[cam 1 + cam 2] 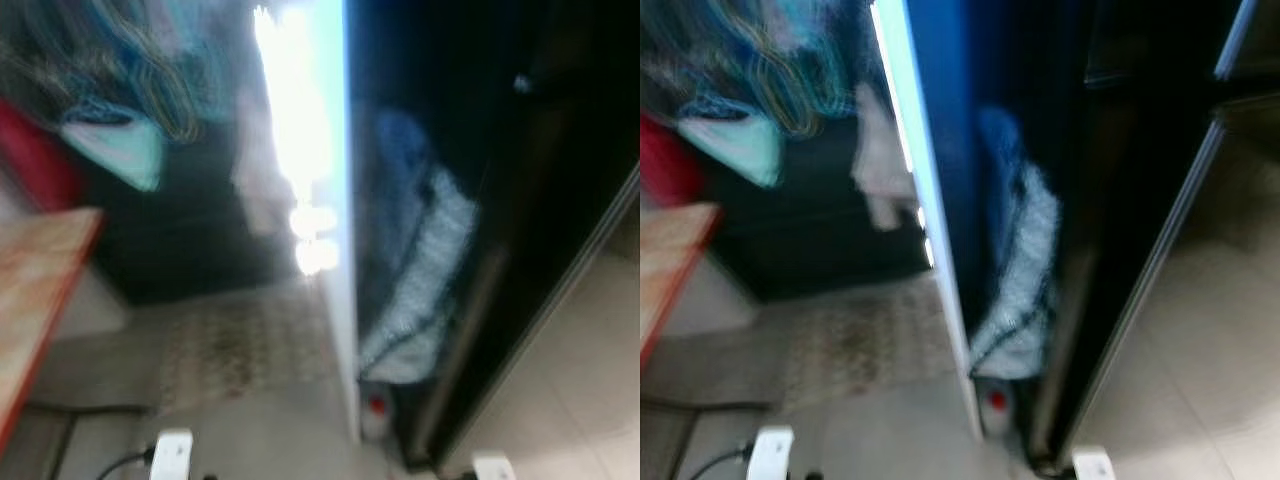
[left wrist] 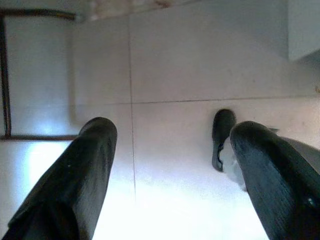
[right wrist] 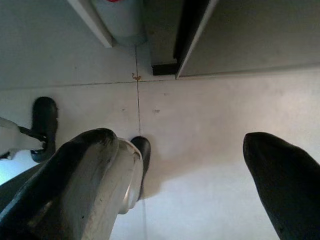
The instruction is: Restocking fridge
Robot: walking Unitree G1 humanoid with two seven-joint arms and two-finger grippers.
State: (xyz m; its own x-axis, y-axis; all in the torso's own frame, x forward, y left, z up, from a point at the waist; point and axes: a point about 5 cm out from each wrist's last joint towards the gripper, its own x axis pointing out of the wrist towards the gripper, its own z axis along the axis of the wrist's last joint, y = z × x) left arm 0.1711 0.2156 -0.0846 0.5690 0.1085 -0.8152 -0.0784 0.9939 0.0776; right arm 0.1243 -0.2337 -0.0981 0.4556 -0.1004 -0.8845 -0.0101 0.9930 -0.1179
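Observation:
Both eye views are blurred. A tall dark glossy fridge (image 1: 480, 200) stands ahead on the right, with a bright white vertical edge (image 1: 335, 250) running down to the floor. A blue and white thing sits in the gap beside it. A small grey canister with a red mark (image 1: 375, 408) stands on the floor at the foot of that edge, also seen as the canister (image 3: 120, 20) in the right wrist view. My left gripper (image 2: 175, 129) hangs open over pale floor tiles. My right gripper (image 3: 180, 139) hangs open too, with nothing between its fingers.
A wooden table (image 1: 30, 290) juts in at the left. A patterned rug (image 1: 240, 345) lies on the floor ahead. The table's dark metal leg frame stands on the floor. My black feet (image 3: 44, 125) rest on the tiles below the grippers.

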